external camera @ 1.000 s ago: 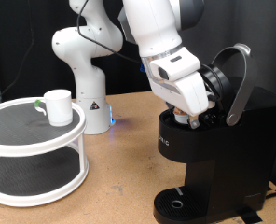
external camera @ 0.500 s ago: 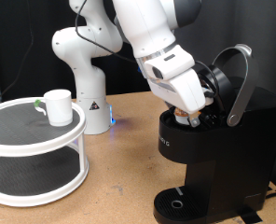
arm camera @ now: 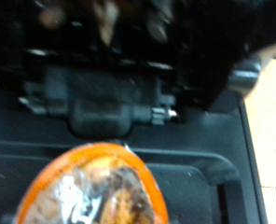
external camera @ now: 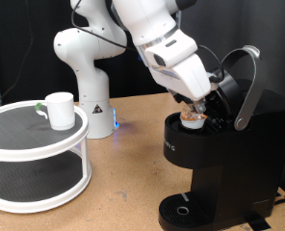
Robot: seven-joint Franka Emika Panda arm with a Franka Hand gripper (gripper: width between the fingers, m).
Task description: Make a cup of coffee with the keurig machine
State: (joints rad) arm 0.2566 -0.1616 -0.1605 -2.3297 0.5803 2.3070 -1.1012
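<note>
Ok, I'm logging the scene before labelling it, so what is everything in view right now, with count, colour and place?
cup: one, white, on the top tier of the stand at the exterior view's left.
tiered stand: one, white rims with dark shelves, at the exterior view's left.
keurig machine: one, black, lid raised, at the exterior view's right.
coffee pod: one, orange-brown top, seated in the machine's open chamber; fills the near part of the wrist view.
table: one, brown wood, under everything.
second robot base: one, white, behind the stand.
tool: one, on the white arm, just above the pod; it is open.
</note>
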